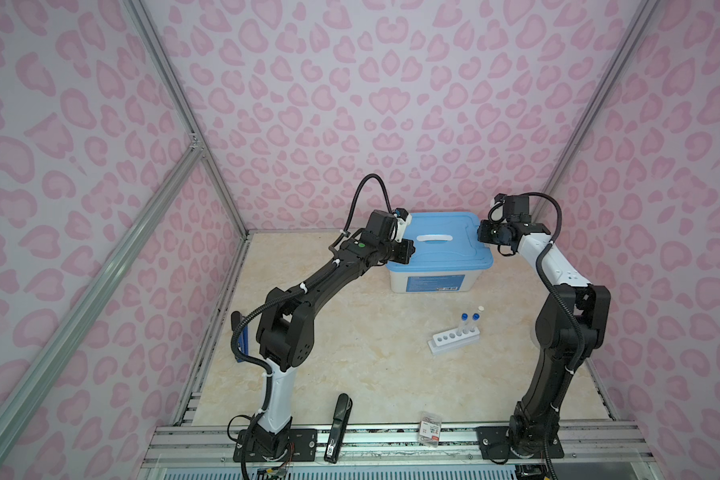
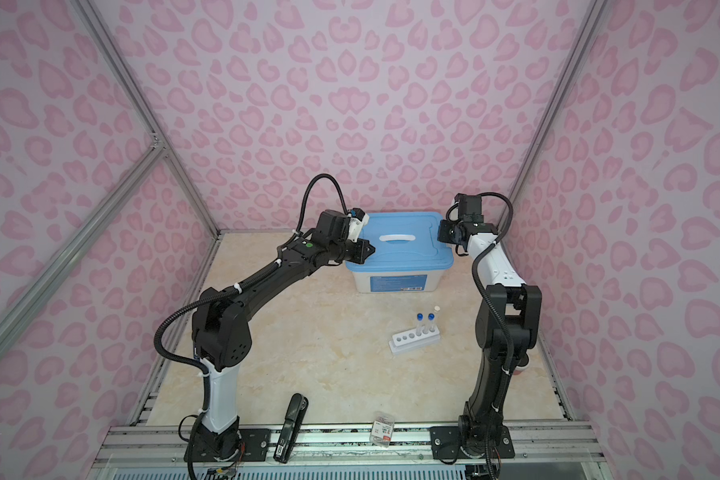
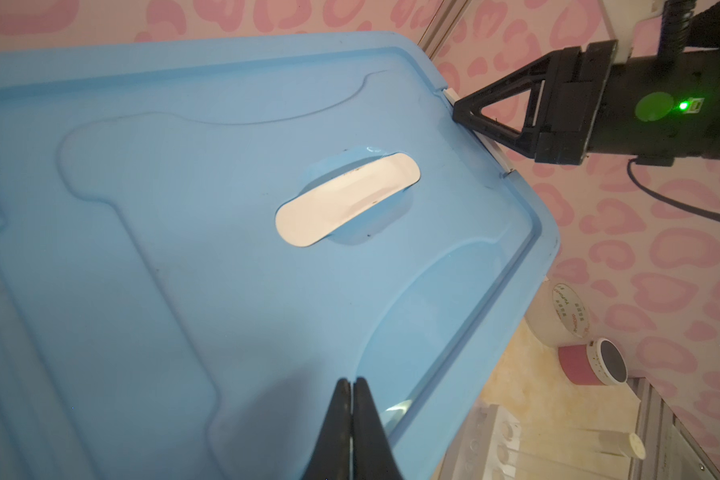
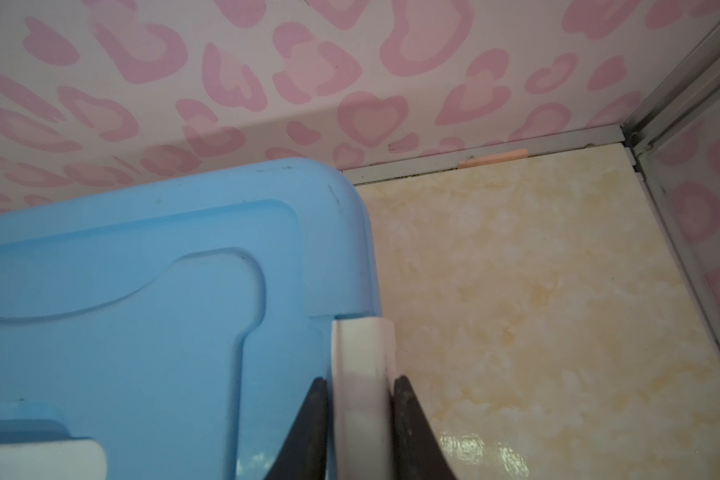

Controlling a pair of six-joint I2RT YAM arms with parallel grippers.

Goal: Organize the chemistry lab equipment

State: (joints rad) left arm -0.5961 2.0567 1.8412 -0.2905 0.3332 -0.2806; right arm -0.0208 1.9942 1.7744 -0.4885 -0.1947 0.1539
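Observation:
A white six-hole rack (image 1: 454,338) (image 2: 414,340) stands on the table right of centre and holds three clear tubes: two blue-capped (image 1: 464,316) (image 1: 476,316) and one white-capped (image 1: 481,309). Behind it sits a white storage box with a blue lid (image 1: 441,253) (image 2: 400,253). My left gripper (image 3: 352,380) (image 1: 406,251) is shut and empty, hovering over the lid's left edge. My right gripper (image 4: 360,380) (image 1: 480,233) is at the lid's right edge, its jaws closed on either side of the white latch (image 4: 360,353) (image 3: 451,94).
A black stapler (image 1: 339,428) and a small plastic packet (image 1: 429,428) lie by the front rail. A white tape roll (image 3: 566,316) and a pink one (image 3: 587,361) sit behind the right arm. The box stands against the back wall, with a white handle (image 1: 434,238) on top.

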